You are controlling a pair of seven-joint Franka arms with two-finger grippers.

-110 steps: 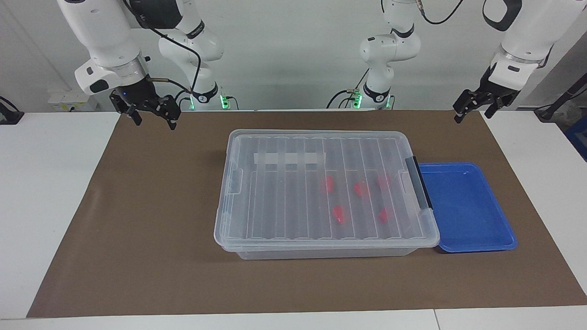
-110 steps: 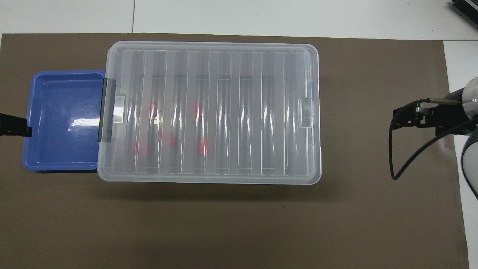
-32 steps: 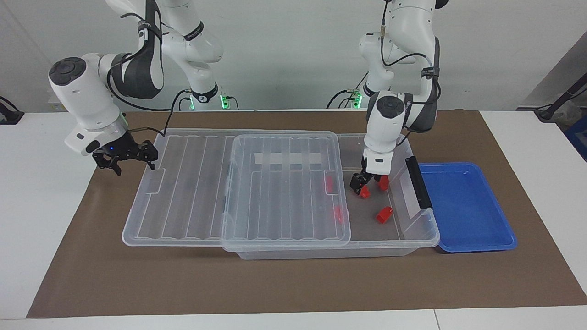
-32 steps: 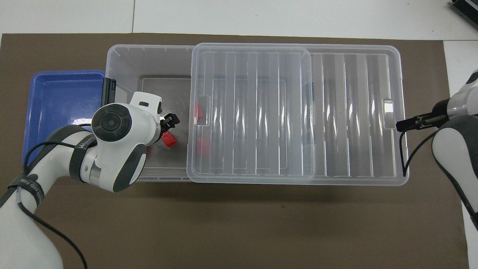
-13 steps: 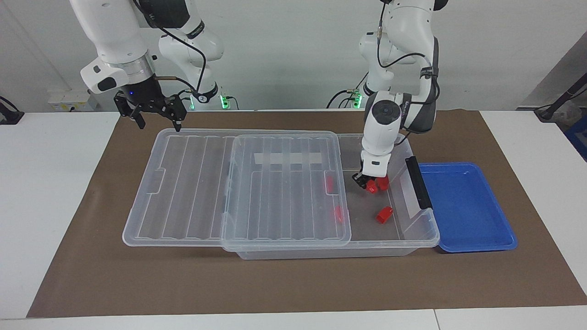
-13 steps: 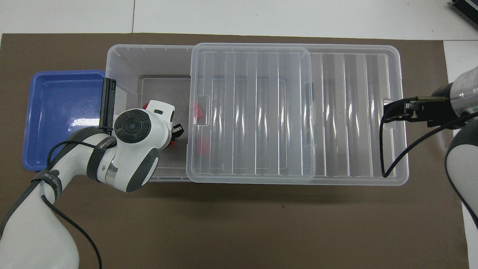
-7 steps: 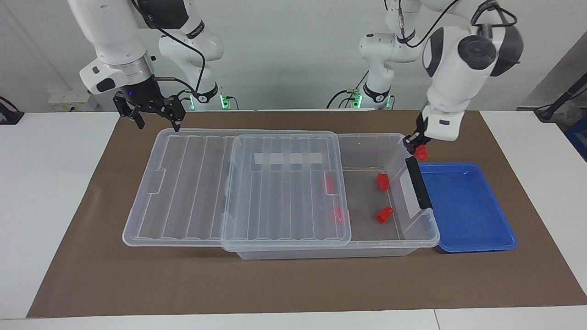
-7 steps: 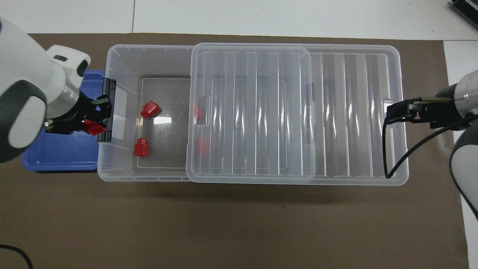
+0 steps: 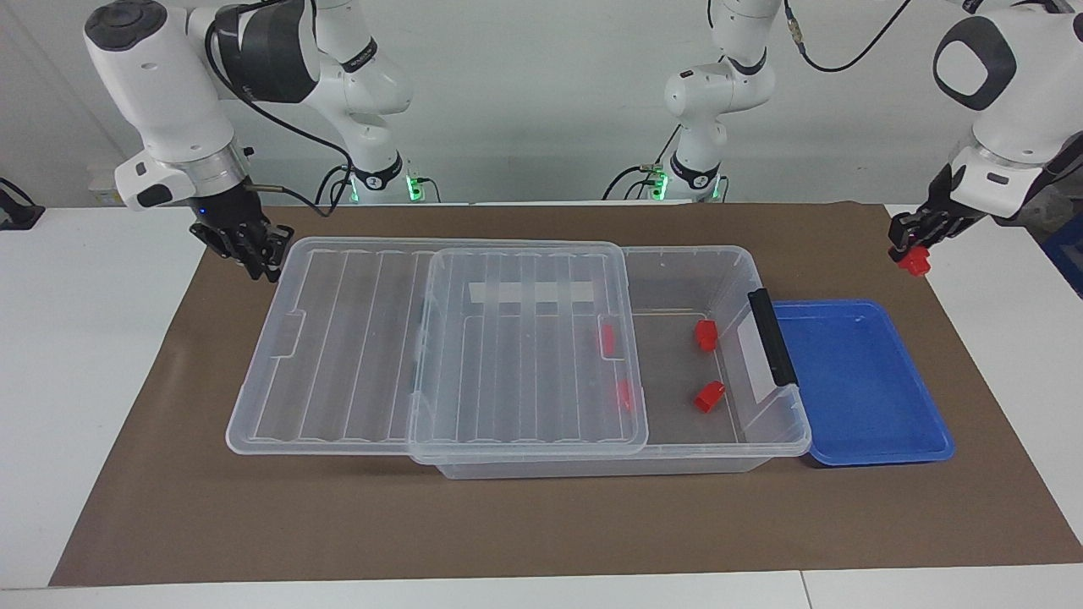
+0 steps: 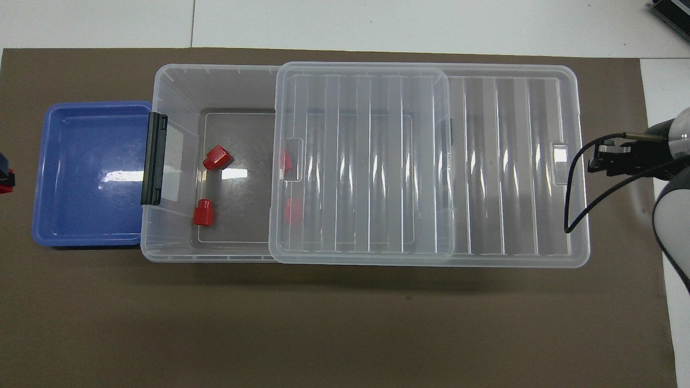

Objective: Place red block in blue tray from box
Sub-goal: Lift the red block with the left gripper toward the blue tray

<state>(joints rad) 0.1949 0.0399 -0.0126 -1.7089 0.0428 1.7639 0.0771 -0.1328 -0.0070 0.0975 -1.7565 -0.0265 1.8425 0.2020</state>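
Note:
My left gripper (image 9: 909,252) is shut on a red block (image 9: 914,267) and holds it in the air over the brown mat's edge at the left arm's end, past the blue tray (image 9: 854,381). The tray holds nothing. The clear box (image 9: 734,272) stands beside the tray. Its ribbed lid (image 9: 355,338) is slid toward the right arm's end. Two red blocks (image 9: 705,334) (image 9: 709,395) lie in the uncovered part. Two more (image 9: 607,338) (image 9: 624,395) show through the lid. My right gripper (image 9: 251,251) hangs just past the middle of the lid's outer end.
The box's dark grey handle (image 9: 770,336) stands between the open part and the blue tray. The brown mat (image 9: 541,524) covers the table. In the overhead view only the left gripper's tip (image 10: 4,171) shows at the frame's edge.
My left gripper has carried the red block from over the box's handle end, across the blue tray, to the mat's edge. My right gripper has turned and dropped lower just past the lid's outer end.

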